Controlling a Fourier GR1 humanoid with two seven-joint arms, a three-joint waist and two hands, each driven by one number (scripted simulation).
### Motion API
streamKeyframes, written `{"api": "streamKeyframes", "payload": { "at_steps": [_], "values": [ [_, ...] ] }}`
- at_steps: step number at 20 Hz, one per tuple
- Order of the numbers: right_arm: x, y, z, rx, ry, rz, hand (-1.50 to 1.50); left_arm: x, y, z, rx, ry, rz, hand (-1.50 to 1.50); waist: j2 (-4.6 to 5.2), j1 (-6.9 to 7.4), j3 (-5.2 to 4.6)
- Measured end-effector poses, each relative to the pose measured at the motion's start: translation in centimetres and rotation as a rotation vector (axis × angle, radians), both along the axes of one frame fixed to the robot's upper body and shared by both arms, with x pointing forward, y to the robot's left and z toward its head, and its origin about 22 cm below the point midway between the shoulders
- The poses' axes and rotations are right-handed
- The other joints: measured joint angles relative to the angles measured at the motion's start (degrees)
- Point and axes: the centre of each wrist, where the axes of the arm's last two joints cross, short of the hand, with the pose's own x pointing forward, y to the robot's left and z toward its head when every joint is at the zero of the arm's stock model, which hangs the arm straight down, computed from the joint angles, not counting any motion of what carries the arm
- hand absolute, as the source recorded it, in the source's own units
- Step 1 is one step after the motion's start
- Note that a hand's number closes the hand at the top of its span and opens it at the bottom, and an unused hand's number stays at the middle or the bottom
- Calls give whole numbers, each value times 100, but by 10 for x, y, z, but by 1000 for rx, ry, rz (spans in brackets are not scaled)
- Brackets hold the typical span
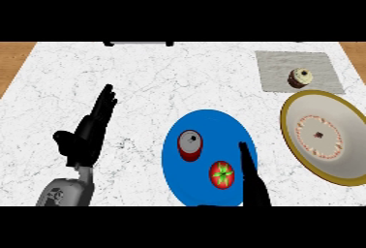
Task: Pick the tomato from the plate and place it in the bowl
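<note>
On the white marble worktop (143,77), seen from the head view, the right robot hand (251,174) rose from the lower edge with its fingers straight and together, holding nothing, just to the right of the tomato (222,175). The tomato lay on the blue plate (207,131), near a red can (190,145). The cream bowl (300,109) sat just right of the plate. The left robot hand (87,133) rested open at the left, fingers up.

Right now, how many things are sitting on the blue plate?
2. A red tomato with a green star-shaped top lies near the front of the round blue plate, beside the right hand. A red can with a grey lid lies toward the plate's left.
</note>
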Motion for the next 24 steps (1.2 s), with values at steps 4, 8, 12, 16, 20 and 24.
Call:
{"api": "streamKeyframes", "payload": {
  "at_steps": [4, 8, 12, 16, 20, 24],
  "values": [
    [7, -1, -11, 8, 21, 24, 150, -4, -3, 3, 3, 1, -2, 0, -2, 6, 0],
    [16, 0, -17, -54, 0, 119, 150, -1, 0, 5, 2, -1, -1, 0, -24, 6, -25],
    [19, 6, -16, -114, -28, 191, 150, -1, -4, 6, 5, 2, 4, 0, -33, -3, -30],
    [18, 17, -17, -99, -43, 222, 150, -1, 5, 2, 4, 5, 0, 0, -35, -6, -30],
    [11, 6, -9, -52, -64, 275, 150, 4, 5, 5, 6, 5, 6, 0, -20, -10, -14],
    [-1, -13, -2, -11, -93, 317, 150, 4, -1, 0, 3, -4, 5, 0, -9, -15, -5]
  ]
}}
